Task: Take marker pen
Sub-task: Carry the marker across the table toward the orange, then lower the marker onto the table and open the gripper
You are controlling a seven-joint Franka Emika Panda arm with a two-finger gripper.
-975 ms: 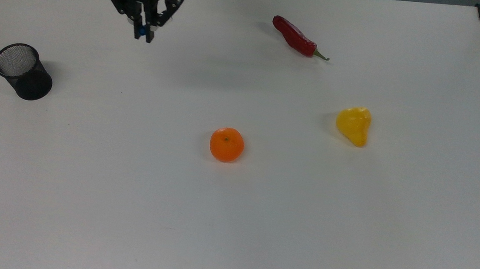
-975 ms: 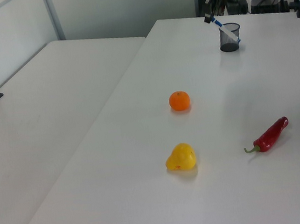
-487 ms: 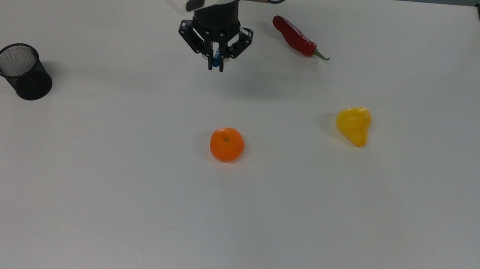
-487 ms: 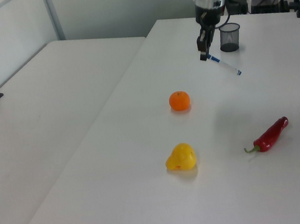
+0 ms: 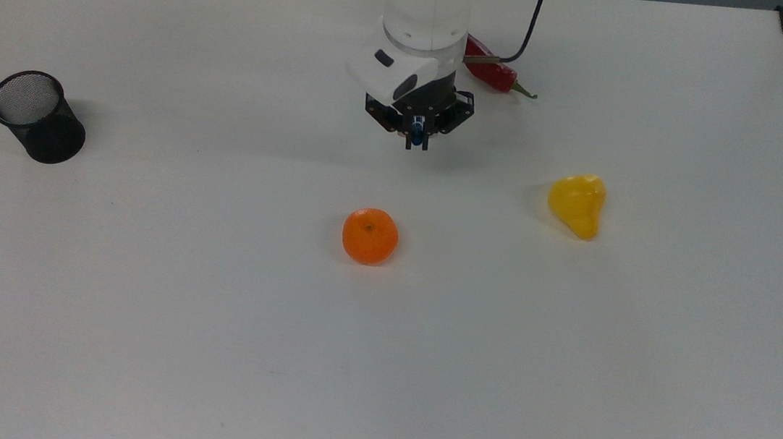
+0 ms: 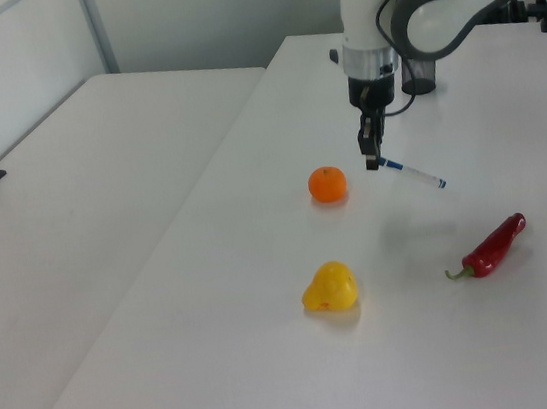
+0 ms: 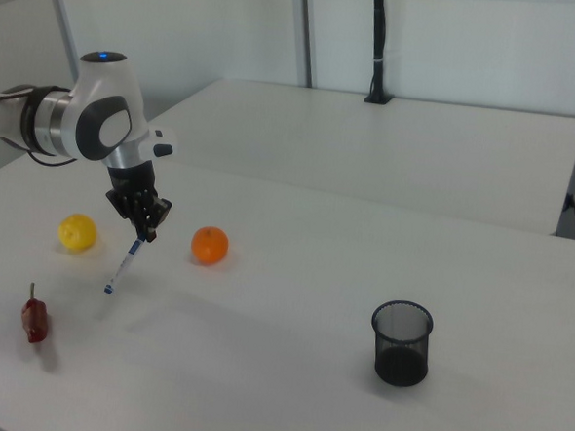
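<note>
Even, diffuse overhead light, no glare on the white table [image 5: 135,309]. Soft faint shadows just beside the orange [image 5: 370,236] and under the arm [image 5: 423,26]. Top view slightly bluish, mildly soft overall.

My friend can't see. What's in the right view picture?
A white robot arm's pincer holds a marker slanting down above a white table. Around it are a yellow pear, an orange, a red chilli and a black mesh cup.

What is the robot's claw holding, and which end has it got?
The gripper holds the marker pen by its blue-capped end; the rest hangs free above the table.
</note>
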